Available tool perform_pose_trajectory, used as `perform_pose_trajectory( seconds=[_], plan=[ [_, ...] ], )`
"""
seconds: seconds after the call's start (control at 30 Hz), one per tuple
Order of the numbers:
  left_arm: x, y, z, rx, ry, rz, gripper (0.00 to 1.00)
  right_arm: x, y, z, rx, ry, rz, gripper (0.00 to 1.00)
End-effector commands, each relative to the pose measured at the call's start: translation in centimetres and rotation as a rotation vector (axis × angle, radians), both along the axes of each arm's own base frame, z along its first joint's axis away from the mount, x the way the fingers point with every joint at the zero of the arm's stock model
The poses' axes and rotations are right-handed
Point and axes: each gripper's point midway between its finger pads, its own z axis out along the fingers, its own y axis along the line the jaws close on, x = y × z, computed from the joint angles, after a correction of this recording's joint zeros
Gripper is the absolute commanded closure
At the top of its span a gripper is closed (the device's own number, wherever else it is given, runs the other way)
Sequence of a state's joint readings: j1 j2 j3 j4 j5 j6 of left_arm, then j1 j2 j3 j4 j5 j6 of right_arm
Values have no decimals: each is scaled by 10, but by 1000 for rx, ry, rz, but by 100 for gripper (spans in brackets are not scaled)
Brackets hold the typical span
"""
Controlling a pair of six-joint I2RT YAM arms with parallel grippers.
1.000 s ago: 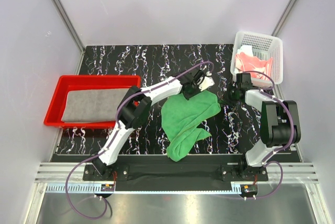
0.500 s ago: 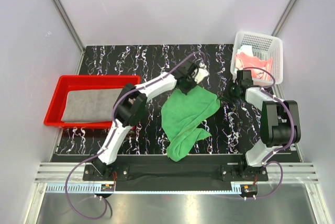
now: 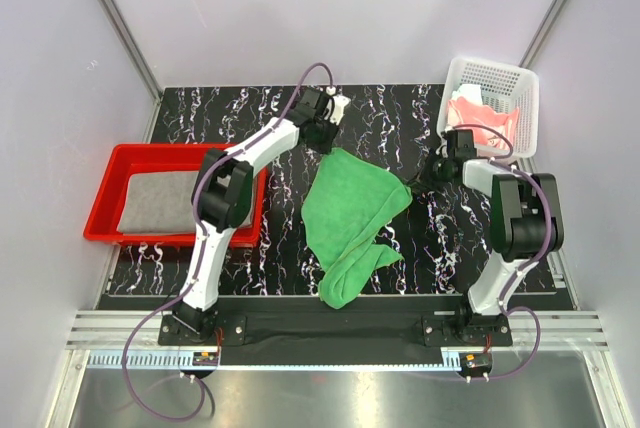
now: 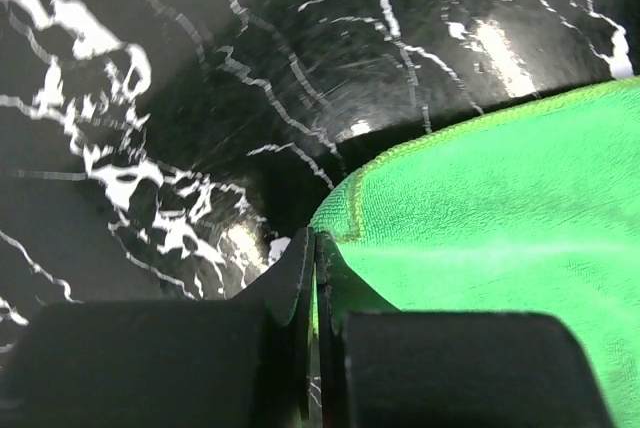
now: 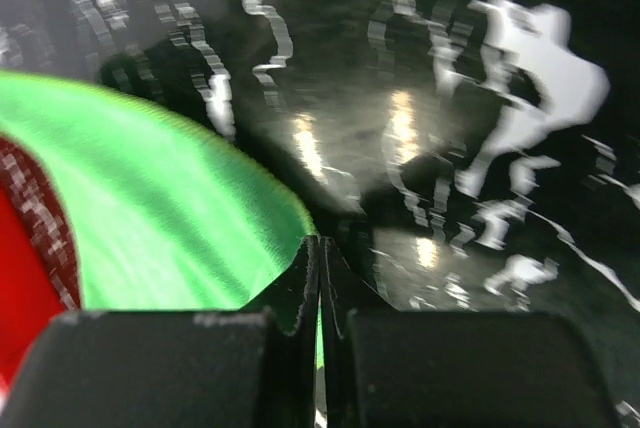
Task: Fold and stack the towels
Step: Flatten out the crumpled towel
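The bright green towel (image 3: 350,216) lies in the middle of the tabletop (image 3: 400,113). Its far part is spread fairly flat and its near end is bunched into a rumpled tail toward the arm bases. I have both far corners. The left jaws are pressed together on the far left corner, with the hem right at their tips in the left wrist view. The right jaws are pinched on the far right corner, a sliver of green showing between them.

I read this step as opening the towel out flat before the first fold. To do it well, I want to draw the two corners apart evenly at matching height until the far edge runs taut. Then I would pull away from the bases, low over the tabletop, so the tail drags out smooth. Both bites look thin, so a hard tug could slip a corner free.

The white basket (image 3: 492,76), holding the salmon-pink towel (image 3: 482,120), sits just beyond the right arm and leaves little room on that side. At the far left, the grey towel (image 3: 165,200) lies flat in the red tray (image 3: 108,170).
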State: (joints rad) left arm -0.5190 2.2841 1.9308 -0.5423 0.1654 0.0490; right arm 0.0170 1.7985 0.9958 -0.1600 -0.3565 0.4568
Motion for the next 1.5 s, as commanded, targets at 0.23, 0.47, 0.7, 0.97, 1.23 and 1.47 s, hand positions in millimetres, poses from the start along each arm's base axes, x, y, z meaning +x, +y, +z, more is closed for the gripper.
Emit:
perform_pose_trajectory(
  seconds=[0.23, 0.47, 0.7, 0.97, 1.23, 1.47],
  plan=[
    [-14, 12, 1, -43, 107, 120, 100, 38, 24, 22, 90, -125, 181, 63],
    [-16, 10, -6, -43, 134, 119, 100, 34, 5, 7, -55, -82, 181, 61],
    [-11, 12, -5, -30, 118, 119, 100, 18, 1, -1, -120, -33, 172, 61],
    [-10, 7, -4, -47, 114, 85, 100, 4, 8, -9, -103, 14, 201, 60],
    [-8, -4, 2, -90, 114, -5, 90, -13, 9, -17, -118, 78, 217, 75],
    [-1, -4, 1, -66, 80, -81, 58, -11, 5, -14, -140, 63, 194, 100]
  ],
)
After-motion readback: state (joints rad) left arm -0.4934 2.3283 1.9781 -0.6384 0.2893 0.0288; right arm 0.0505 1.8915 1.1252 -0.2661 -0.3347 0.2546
